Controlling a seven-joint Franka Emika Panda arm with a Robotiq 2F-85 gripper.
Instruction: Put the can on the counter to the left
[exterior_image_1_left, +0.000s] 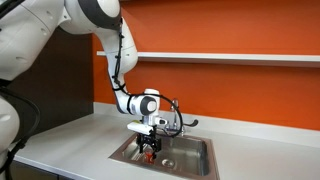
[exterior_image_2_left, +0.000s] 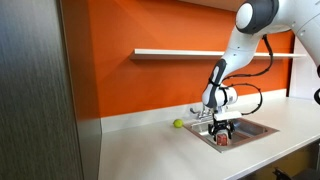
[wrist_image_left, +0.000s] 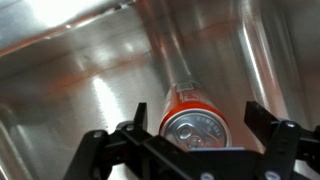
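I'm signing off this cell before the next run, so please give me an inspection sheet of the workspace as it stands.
Surface: light-grey counter with a stainless sink set into it.
Job's things: red can sits inside the sink basin, silvery top facing the wrist camera; not yet on the counter.
Clutter: small yellow-green ball on the counter beside the sink.
Grippers: gripper is down in the basin, jaws open, with fingers either side of the can.
Cables: black cable loops off the arm above the sink.
Surroundings: orange wall, white shelf, faucet.
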